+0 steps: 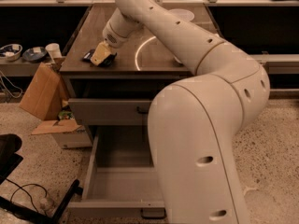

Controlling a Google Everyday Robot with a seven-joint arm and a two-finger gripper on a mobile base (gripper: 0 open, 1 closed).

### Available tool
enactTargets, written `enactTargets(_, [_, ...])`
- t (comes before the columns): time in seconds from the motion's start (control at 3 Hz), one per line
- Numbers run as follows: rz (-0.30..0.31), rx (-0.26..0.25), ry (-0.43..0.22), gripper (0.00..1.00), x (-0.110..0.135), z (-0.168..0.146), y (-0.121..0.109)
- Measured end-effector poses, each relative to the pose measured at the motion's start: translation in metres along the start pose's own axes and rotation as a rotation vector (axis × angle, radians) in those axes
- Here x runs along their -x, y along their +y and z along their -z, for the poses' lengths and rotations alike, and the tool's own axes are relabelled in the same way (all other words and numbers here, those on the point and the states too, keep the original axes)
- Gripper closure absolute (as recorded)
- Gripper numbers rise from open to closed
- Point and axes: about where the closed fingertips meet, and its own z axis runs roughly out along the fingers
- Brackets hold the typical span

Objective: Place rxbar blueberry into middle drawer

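on the countertop, gripper meets rxbar blueberry, its grip impossible to tell; middle drawer gapes below, ready.

High view from behind arm, facing down, gripper over near counter

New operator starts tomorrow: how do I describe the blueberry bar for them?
Look at the brown countertop above the open middle drawer. Near its front-left corner the robot's hand is over the rxbar blueberry: a small, flat, dark packet, unlike the pale round lid behind.
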Motion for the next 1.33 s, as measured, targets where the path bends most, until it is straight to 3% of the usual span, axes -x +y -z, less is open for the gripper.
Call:
enactTargets(0.33, [0.0,0.0,0.0,1.0,0.001,0.002,0.0])
enactTargets(0.67, [0.0,0.0,0.0,1.0,0.003,0.004,0.0])
enactTargets(1.0, [-0.006,-0.03,0.0,1.0,-0.009,0.027,0.002])
enactTargets(1.33, [-0.058,-0.174,-0.093,1.0,-0.025,0.118,-0.001])
